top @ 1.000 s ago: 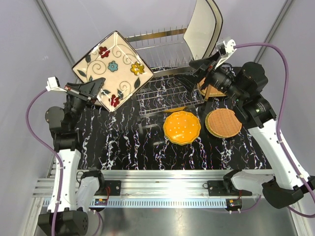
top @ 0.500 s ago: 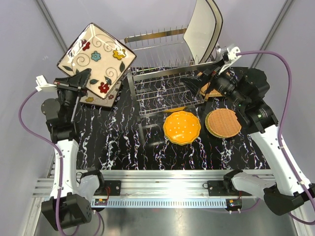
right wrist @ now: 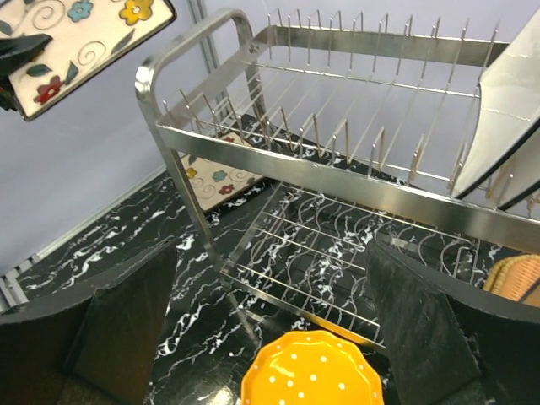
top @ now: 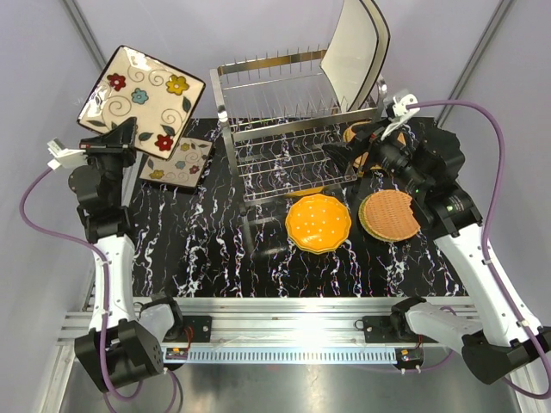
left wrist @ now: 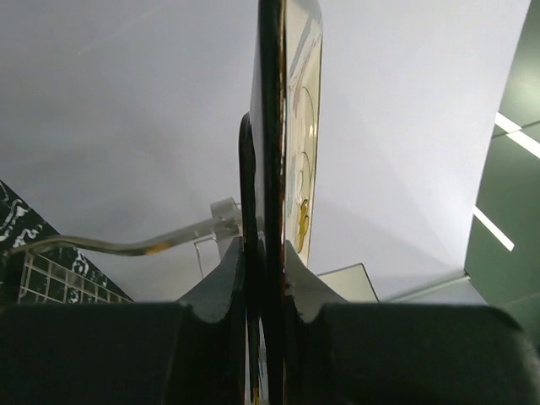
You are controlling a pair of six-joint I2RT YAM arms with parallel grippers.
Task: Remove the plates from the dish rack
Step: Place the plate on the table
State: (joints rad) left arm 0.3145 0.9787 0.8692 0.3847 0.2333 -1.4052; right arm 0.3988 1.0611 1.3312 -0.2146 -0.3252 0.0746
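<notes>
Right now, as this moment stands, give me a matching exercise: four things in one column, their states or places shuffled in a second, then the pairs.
Column one:
1. left claw
2. right claw
3. orange plate
4. dish rack

Column two:
a. lying flat on the table, in front of the rack
b. open, holding nothing
c. two cream plates standing upright in its top tier
d. shut on the edge of a flowered square plate held in the air

Pairs: 1-d; 2-b; 3-a; 4-c
</notes>
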